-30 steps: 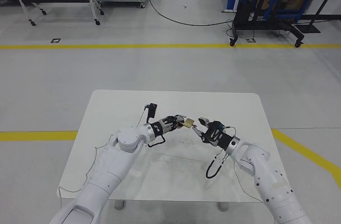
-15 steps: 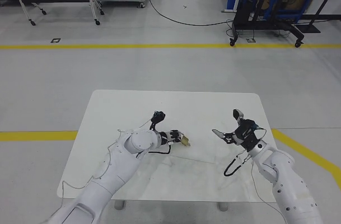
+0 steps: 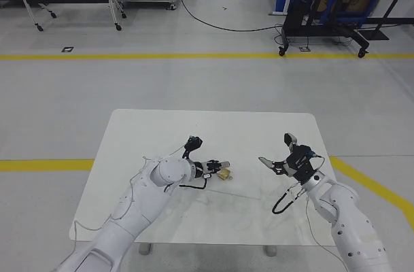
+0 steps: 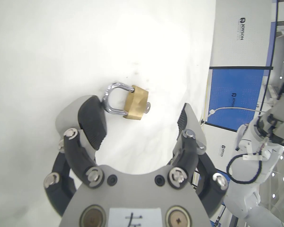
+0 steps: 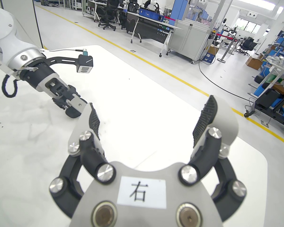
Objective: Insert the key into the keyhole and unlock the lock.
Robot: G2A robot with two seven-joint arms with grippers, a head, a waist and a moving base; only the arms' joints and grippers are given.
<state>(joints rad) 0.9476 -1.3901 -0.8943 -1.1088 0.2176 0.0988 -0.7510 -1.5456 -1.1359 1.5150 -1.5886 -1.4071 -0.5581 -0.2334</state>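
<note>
Brass padlock (image 4: 135, 106), key (image 4: 147, 108) in it, looks rigid and slick, so pinch its flat body sides; left gripper (image 4: 138, 108) spread beside it, right gripper (image 5: 151, 106) spread, empty.

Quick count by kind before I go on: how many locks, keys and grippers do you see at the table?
padlock: 1
key, sitting in the padlock: 1
grippers, both open and holding nothing: 2 (left gripper, right gripper)
Total: 4
</note>
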